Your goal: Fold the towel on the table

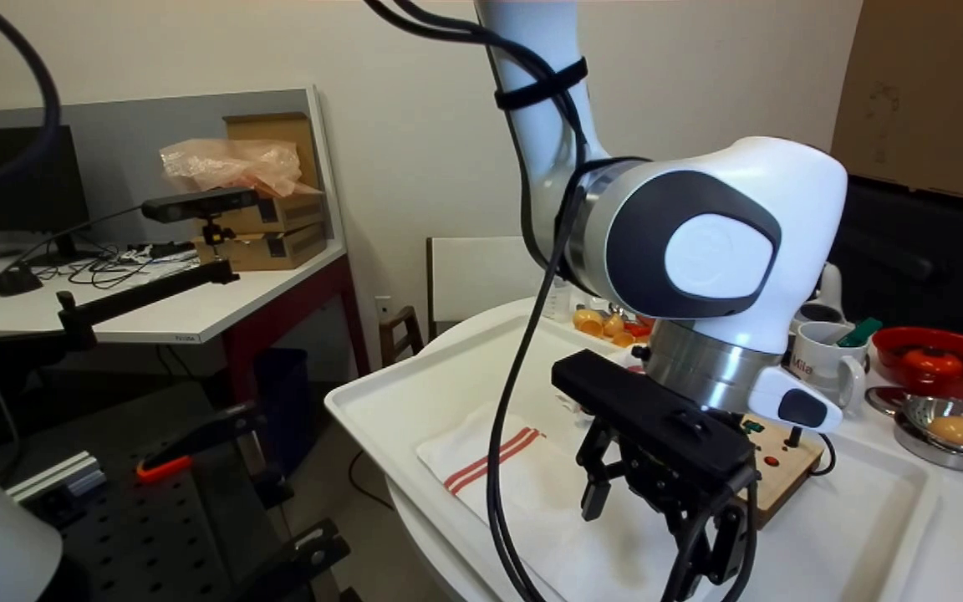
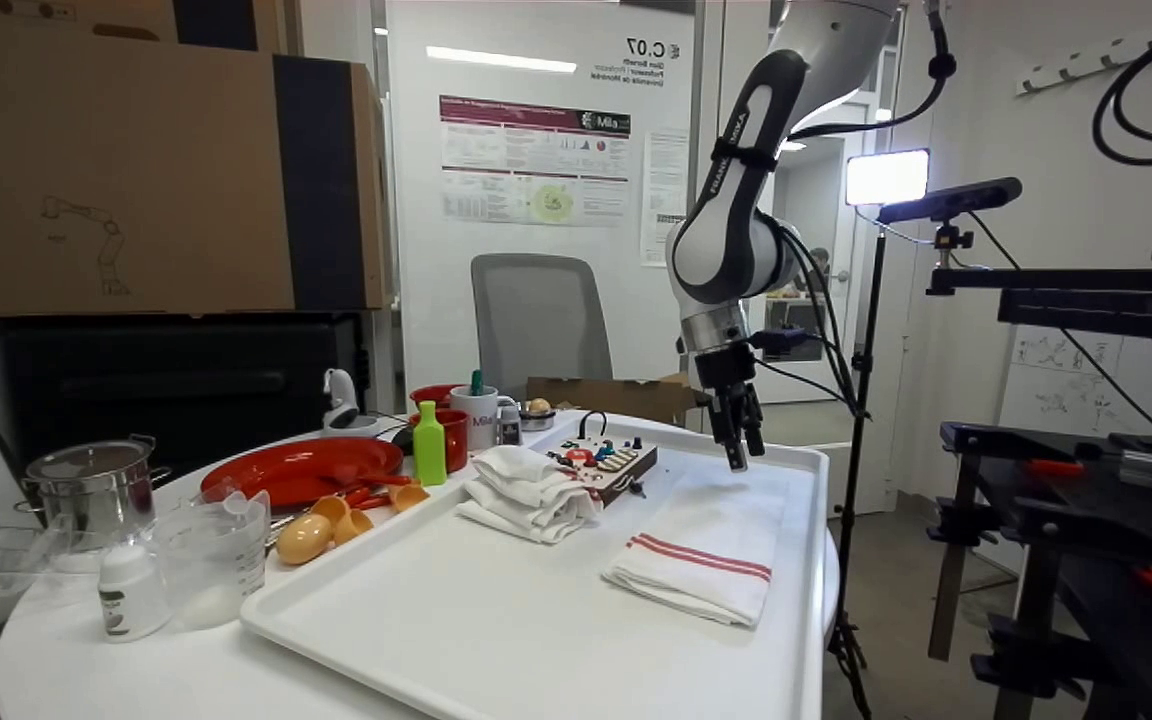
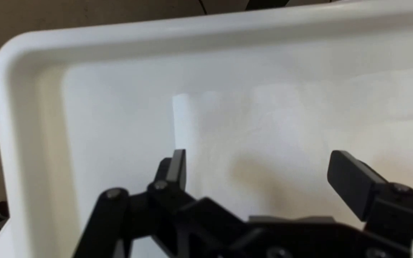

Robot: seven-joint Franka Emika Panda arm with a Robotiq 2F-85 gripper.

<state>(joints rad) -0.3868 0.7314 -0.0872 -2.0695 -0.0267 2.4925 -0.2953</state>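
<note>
Just below the gripper (image 3: 258, 161), fingers (image 3: 348, 182) spread and empty, lies the plain end of the towel (image 2: 718, 525) in the tray (image 2: 416, 620), its long axis running along the finger gap toward the red stripes (image 2: 701, 560).

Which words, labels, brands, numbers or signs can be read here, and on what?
"Mila": white mug, also poster.
"FRANK" and "MIKA", partly covered: robot arm.
"C.07", apparently mirrored: wall panel.
Too small or blurred: everything else, including poster fine print, white bottle's label and desk-edge label.
</note>
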